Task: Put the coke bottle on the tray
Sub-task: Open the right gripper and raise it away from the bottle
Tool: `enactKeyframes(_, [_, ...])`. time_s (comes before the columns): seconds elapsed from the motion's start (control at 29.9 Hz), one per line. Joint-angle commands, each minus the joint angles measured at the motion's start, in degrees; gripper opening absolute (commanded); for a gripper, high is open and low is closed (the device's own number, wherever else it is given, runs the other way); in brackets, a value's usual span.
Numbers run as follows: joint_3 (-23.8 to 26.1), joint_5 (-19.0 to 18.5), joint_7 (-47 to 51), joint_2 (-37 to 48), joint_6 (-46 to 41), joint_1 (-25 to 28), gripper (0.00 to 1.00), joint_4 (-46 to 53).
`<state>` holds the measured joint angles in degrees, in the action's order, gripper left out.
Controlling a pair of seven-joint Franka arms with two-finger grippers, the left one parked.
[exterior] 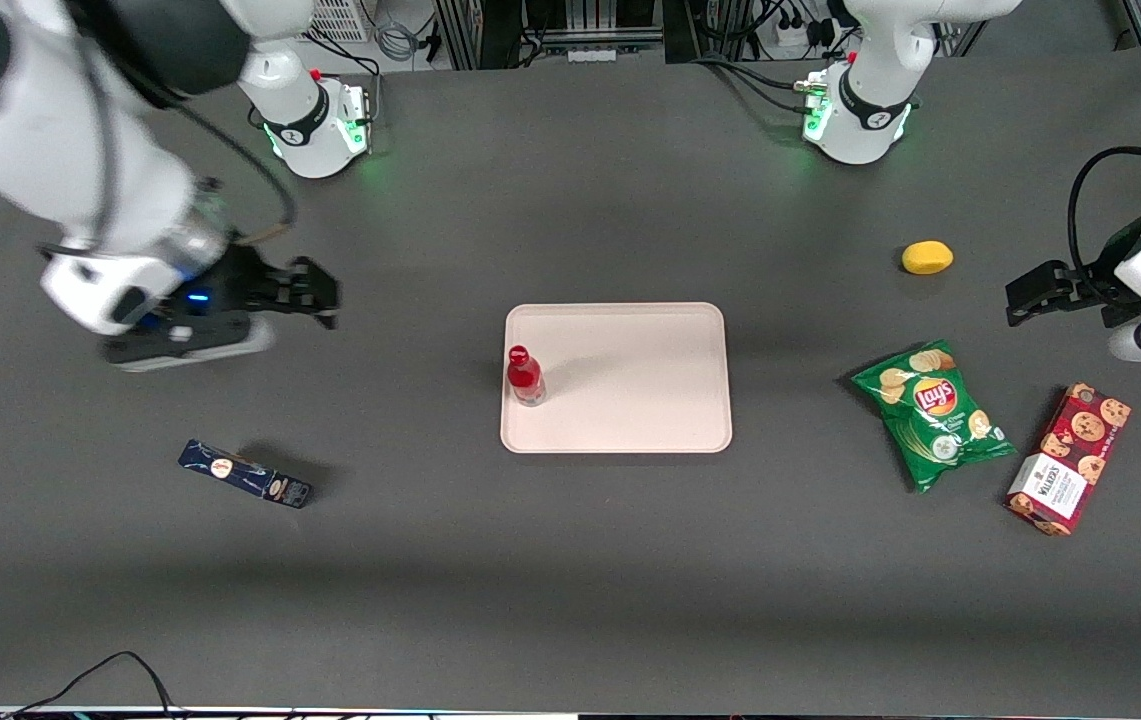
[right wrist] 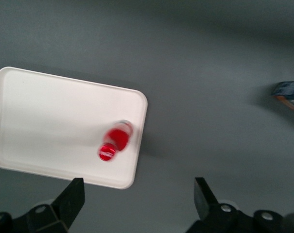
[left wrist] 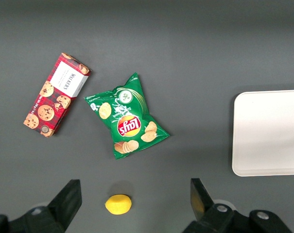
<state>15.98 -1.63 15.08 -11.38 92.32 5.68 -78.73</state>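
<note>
Nearest the front cam is the dark blue oblong box, flat on the table toward the working arm's end; one end of it also shows in the right wrist view. Above it and farther from the cam, the right gripper hangs over bare table, well apart from the tray, jaws spread w/ nothing between them; the right wrist view shows both fingers wide apart. Mid-table sits the tray, and the coke bottle stands upright on it, just inside the rim on the edge toward the working arm; same in the wrist view, bottle inside the tray near the middle of a short side. Toward the parked arm's end: a yellow lemon-like item, a green Lay's chip bag, then a red cookie box, all apart from each other.
</note>
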Motion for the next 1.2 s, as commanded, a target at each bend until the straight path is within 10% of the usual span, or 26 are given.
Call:
enactKeyframes(0.0, [-3.85,2.24,-1.2,9.16,5.14,0.74,1.0,-11.51])
enactKeyframes(1.17, [-18.97,2.15,-7.61,11.38,8.67,-0.58,1.0,-17.24])
